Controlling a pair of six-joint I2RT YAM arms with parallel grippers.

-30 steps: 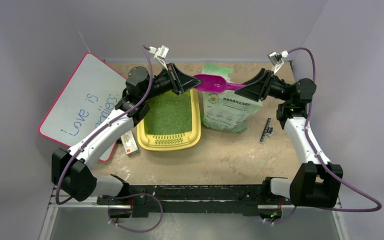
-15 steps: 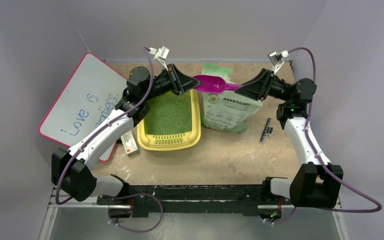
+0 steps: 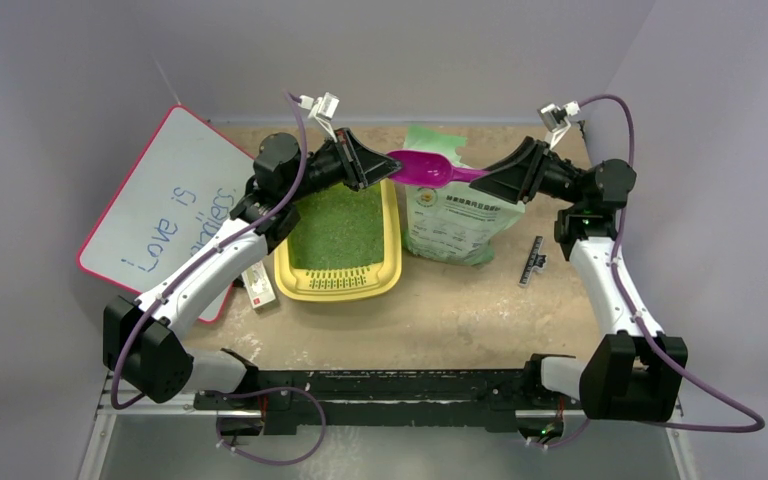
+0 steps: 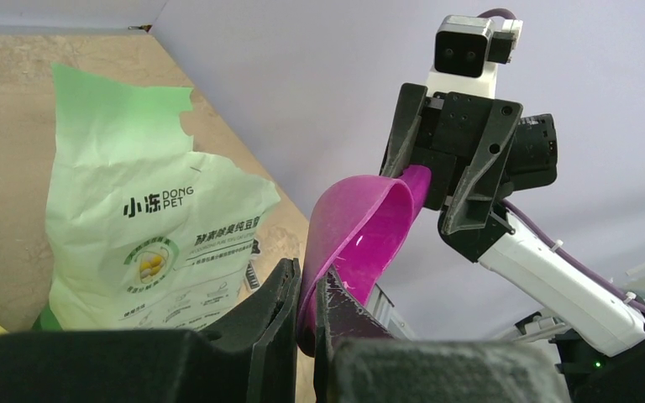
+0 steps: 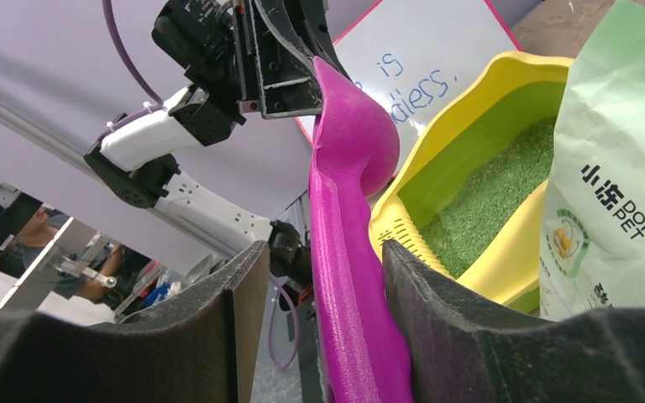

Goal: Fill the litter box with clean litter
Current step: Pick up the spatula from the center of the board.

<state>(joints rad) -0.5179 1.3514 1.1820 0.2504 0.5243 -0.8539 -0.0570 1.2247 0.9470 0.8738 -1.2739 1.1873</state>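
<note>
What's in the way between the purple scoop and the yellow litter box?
Nothing that I can see. The scoop hangs in the air beside the far corner of the litter box, its bowl pinched by the left end effector. The box is open on top, with green litter inside.

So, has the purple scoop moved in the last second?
No. In the top view the purple scoop keeps its place across the bag's upper part, right of the litter box rim.

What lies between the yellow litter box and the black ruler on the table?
The pale green printed bag lies there, close beside the litter box on its right, with a strip of bare table before the ruler. The top view shows it.
</note>
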